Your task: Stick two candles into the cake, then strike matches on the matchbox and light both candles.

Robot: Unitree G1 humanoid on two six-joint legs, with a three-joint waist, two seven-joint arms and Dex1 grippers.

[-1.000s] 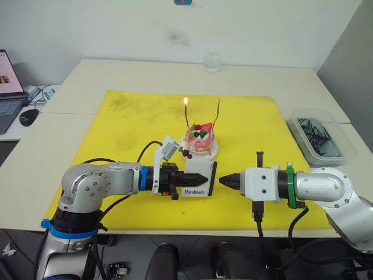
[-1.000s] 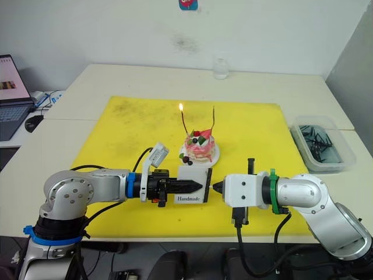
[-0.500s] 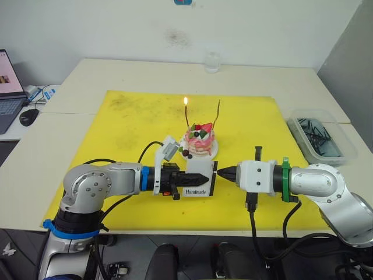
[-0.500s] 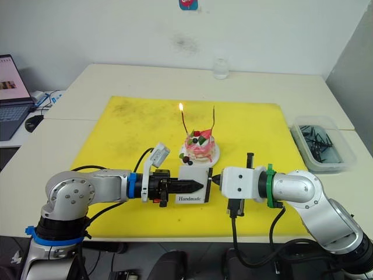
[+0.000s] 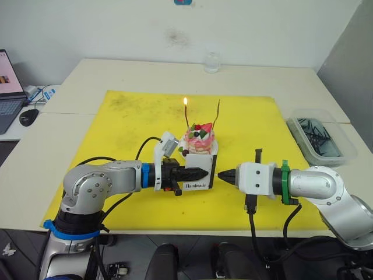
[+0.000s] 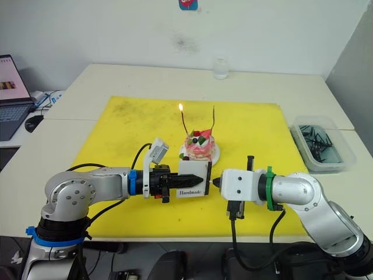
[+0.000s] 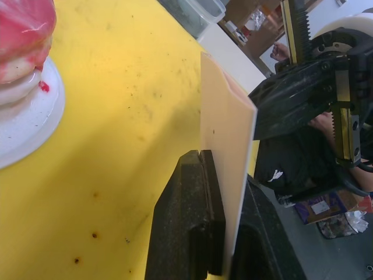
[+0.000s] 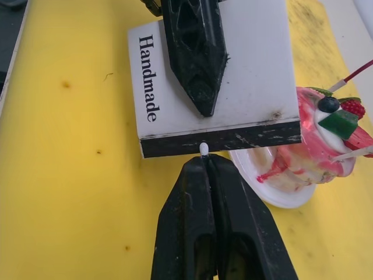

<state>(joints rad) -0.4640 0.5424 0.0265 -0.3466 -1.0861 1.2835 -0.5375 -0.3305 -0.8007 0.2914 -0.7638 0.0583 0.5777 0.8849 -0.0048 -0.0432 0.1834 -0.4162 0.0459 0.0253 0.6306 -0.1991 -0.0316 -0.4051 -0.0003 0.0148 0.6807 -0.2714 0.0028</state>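
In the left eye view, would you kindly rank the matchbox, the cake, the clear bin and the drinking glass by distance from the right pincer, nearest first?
1. Matchbox: right at the right pincer tip, held by the left pincer.
2. Cake: just beyond the matchbox.
3. Clear bin: off to the robot's right.
4. Drinking glass: at the table's far edge.

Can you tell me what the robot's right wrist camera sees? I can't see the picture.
The right gripper, shut on a match, holds its pale tip against the black strip of the white "Handmade" matchbox. The left gripper clamps the matchbox above the yellow mat, and the pink cake sits beside it.
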